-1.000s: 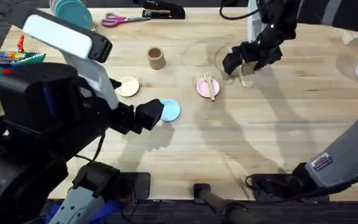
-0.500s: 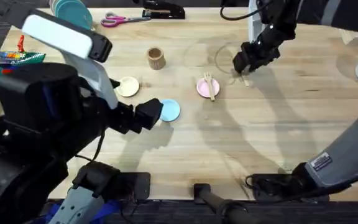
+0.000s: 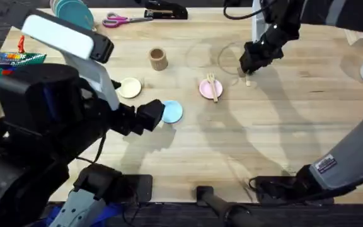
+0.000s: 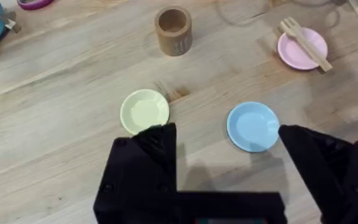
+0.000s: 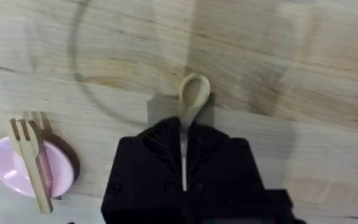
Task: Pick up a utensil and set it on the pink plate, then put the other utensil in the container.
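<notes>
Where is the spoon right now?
In the overhead view the spoon lies on the table right of the pink plate, under the right gripper; the right wrist view shows its handle between the closed fingers.

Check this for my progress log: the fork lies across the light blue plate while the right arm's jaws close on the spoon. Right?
Wrong plate. The fork lies across the pink plate, as the overhead view shows; the light blue plate is bare. The right gripper does grip the spoon.

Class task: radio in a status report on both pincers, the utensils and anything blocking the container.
Right pincer shut on spoon. Left pincer open, above the table. Fork lies across pink plate. Container upright, path unobstructed.
</notes>
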Controlling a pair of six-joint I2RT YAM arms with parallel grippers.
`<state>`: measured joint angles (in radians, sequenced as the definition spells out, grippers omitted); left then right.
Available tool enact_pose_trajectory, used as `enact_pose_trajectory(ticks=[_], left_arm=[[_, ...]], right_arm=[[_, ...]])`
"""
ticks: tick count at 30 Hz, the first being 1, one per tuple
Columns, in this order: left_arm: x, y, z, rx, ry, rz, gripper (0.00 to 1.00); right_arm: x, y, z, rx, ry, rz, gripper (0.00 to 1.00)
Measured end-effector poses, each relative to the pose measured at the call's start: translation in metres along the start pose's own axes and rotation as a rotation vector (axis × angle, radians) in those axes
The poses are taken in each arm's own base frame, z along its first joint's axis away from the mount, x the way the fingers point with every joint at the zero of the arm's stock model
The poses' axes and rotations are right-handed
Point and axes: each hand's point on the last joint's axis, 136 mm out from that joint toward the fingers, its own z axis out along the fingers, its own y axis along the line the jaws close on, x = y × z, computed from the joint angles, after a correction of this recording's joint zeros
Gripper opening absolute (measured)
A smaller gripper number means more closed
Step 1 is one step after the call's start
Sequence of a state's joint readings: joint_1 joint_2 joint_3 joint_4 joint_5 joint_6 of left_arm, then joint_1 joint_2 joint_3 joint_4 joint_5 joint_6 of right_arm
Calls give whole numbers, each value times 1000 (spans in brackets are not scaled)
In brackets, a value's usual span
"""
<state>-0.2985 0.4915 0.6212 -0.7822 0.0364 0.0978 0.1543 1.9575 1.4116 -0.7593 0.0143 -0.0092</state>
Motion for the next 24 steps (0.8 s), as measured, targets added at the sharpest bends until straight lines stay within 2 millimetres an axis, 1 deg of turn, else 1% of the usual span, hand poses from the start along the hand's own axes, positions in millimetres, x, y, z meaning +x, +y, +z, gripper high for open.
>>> enact_pose_trajectory(ticks=[3,5,8,11,16,20,24], left_arm=[[0,0,0,0,0,0,993],[0,0,0,0,0,0,994],[0,0,0,0,0,0,994],[0,0,0,0,0,0,994],[0,0,0,0,0,0,994],[0,0,0,0,0,0,994],[0,0,0,0,0,0,994]], right_arm=[[-2,1,0,-5,3,-7,31],[-6,3,-1,-13,-2,-12,29],[-17,6,-10,-23,-19,-18,31],[-33,9,-25,-30,-62,-27,31],[-60,17,-58,-31,-154,-78,31],[-81,34,-83,-36,-233,-140,31],[-101,58,-108,-44,-314,-225,31]])
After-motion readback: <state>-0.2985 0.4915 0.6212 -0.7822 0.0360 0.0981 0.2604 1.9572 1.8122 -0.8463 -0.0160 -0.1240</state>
